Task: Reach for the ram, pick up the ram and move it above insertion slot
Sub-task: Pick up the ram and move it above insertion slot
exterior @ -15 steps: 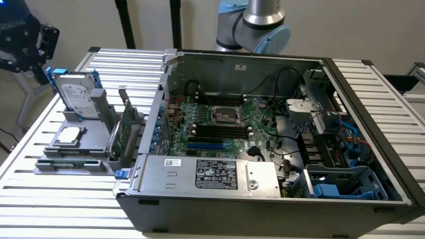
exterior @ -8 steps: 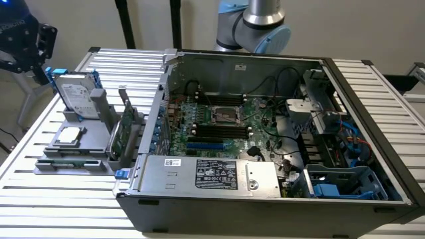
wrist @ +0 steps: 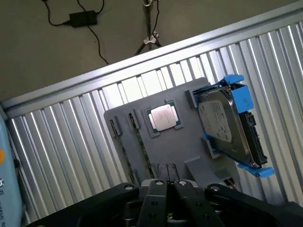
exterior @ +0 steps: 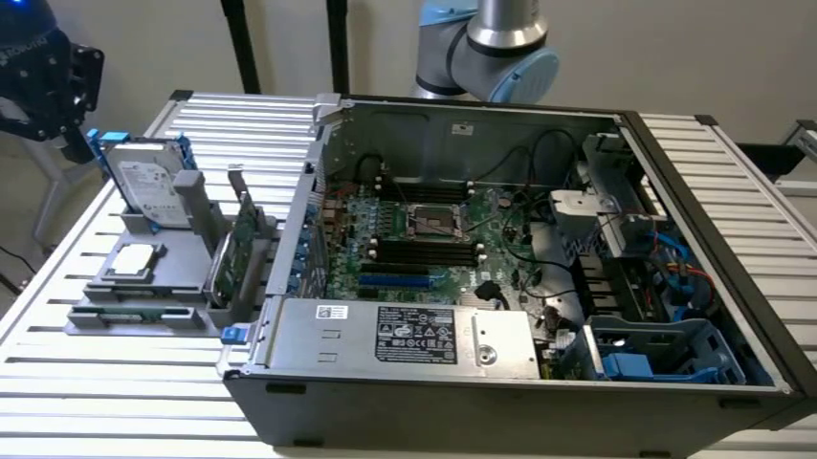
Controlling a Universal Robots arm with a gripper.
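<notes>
Grey plastic holder (exterior: 172, 277) on the slatted metal table (exterior: 128, 402); taken as the landmark. The ram (wrist: 141, 151) lies flat in a long groove of the holder, a thin green stick along the edge farthest from the hard drive. Nothing touches it. Processor chip (wrist: 162, 117) sits in a square recess mid-holder, between the ram and the hard drive (wrist: 227, 127). The drive stands tilted in a blue caddy at the holder's far end. A broader green expansion card (exterior: 230, 253) stands upright on the holder's side nearest the open computer case (exterior: 511, 382). The case is just beside the holder, to the exterior view's right of it. Inside the case, on the motherboard, the dark insertion slots (exterior: 415, 253) lie well apart from the holder. Gripper (wrist: 169, 185) hangs above the holder, well clear of it, off toward the hard-drive end in the exterior view. Wrist view looks down on the ram's groove just ahead of the tips. Jaws drawn close together, clasping nothing. Robot arm's (exterior: 504, 48) grey and pale-blue joints rise behind the case, on the side away from the holder.
</notes>
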